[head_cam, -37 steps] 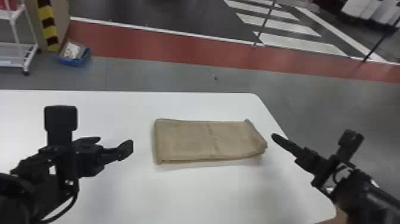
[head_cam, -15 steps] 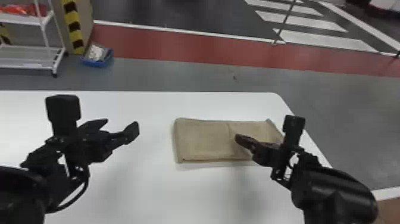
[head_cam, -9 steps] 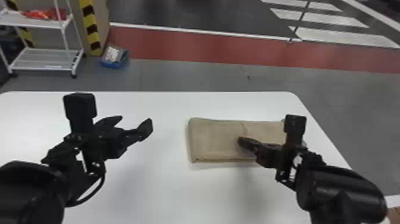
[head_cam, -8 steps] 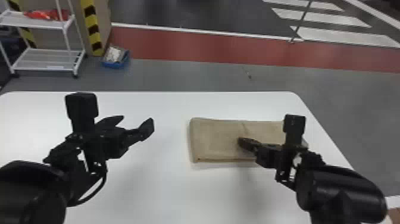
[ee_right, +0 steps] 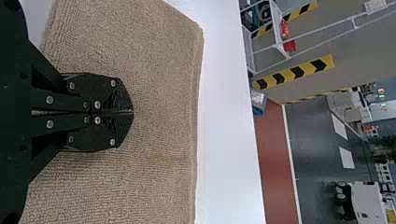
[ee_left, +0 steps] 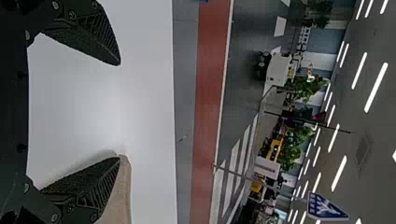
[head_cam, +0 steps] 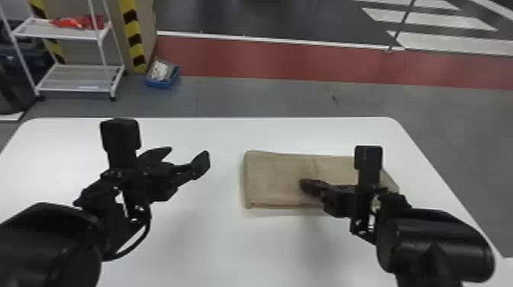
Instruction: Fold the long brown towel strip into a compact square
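The brown towel [head_cam: 278, 179] lies folded flat on the white table, a rectangle wider than it is deep, with a crease across its middle. Over its front middle is my right gripper [head_cam: 305, 185], partly hiding its right half. In the right wrist view the towel [ee_right: 159, 84] spreads beneath the right gripper [ee_right: 132, 112], whose two fingers meet with no cloth visible between them. My left gripper [head_cam: 191, 158] stands open above the table, left of the towel. In the left wrist view, the left gripper [ee_left: 120, 110] has widely parted fingers, and a towel edge [ee_left: 122, 196] appears beyond one of them.
The white table [head_cam: 229, 248] extends around the towel, with its right edge [head_cam: 439, 171] beyond the right arm. On the floor behind stand a white shelf cart [head_cam: 80, 72] and a blue box [head_cam: 163, 74].
The right gripper has come in from the right of the towel to over its middle, and its arm now covers part of it. The head view has shifted leftward. The towel's shape looks unchanged.
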Robot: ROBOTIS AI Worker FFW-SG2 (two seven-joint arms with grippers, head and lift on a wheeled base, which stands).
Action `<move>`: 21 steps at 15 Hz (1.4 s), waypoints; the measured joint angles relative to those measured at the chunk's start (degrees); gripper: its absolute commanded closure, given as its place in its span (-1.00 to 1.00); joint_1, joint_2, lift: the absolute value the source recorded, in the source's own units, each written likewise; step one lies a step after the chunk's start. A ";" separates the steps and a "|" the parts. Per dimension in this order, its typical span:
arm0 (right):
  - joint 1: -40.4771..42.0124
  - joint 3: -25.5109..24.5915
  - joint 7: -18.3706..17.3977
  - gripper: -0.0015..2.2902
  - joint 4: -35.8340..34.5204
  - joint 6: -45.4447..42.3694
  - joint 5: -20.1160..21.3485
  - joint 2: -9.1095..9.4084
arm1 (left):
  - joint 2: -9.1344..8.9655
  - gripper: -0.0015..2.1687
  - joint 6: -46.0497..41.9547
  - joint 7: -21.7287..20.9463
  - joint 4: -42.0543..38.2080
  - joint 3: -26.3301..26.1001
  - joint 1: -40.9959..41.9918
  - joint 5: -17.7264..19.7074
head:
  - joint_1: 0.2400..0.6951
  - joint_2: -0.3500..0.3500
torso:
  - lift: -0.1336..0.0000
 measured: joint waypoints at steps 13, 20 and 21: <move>0.07 10.68 -4.11 0.91 -0.69 2.05 0.92 0.00 | 0.08 -0.83 0.00 -0.02 -0.17 0.16 -0.07 0.00 | 1.00 -0.13 | -0.85; -0.29 15.08 -6.67 0.91 -0.85 2.37 0.96 0.00 | 0.09 -0.83 -0.18 -0.35 -0.68 0.69 0.41 0.00 | 1.00 -0.03 | -0.85; -0.27 15.38 -6.70 0.90 -1.17 2.39 0.90 0.00 | 0.09 -0.83 -0.18 -0.32 -0.74 0.70 0.51 0.00 | 1.00 -0.02 | -0.85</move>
